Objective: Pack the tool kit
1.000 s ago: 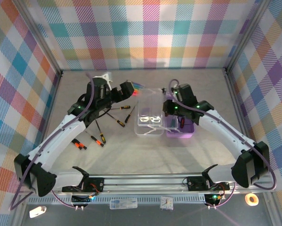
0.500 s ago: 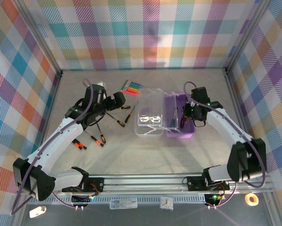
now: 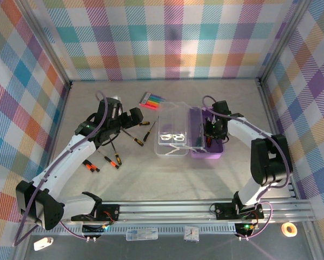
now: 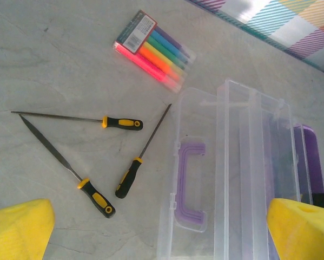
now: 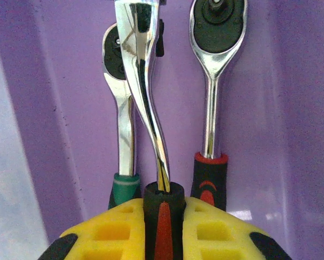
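while the right end effector sits low inside the purple base of the tool kit in the top view, the left end effector hangs spread wide above the screwdrivers scattered on the counter. the clear lid lies open beside the base, and the marker pack sits behind it.

from the left wrist, three slim black-and-yellow-handled screwdrivers lie just left of the lid, whose purple handle faces up. the yellow fingertips stand far apart with nothing between them.

from the right wrist, the right end effector is clenched on the black-and-red grip of a chrome ratchet, which slants above two ratchets lying side by side in the base. to do this step well, the held ratchet should probably come down flat and parallel beside its neighbours before release, so it does not ride on top and stop the lid from closing.
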`<state>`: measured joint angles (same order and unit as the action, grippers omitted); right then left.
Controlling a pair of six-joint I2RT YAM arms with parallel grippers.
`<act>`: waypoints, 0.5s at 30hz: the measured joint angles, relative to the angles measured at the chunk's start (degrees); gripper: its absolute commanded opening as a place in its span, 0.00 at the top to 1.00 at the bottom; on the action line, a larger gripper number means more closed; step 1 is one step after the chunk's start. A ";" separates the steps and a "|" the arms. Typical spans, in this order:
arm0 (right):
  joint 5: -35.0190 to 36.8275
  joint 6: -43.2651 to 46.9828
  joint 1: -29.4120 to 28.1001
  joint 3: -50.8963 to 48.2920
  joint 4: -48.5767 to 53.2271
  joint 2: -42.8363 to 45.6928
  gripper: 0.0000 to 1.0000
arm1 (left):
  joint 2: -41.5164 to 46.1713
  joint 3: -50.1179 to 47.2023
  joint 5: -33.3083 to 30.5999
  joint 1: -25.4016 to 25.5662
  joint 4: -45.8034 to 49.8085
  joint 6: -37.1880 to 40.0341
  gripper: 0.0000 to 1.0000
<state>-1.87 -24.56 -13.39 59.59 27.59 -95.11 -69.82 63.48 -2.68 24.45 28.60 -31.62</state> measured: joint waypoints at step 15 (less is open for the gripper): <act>-1.42 -0.55 0.33 0.00 -1.70 -2.84 0.75 | -1.79 0.09 0.04 -0.02 0.00 0.00 0.00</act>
<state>-3.29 -25.10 -13.06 59.59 25.89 -97.95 -71.61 63.57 -2.63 24.43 28.60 -31.62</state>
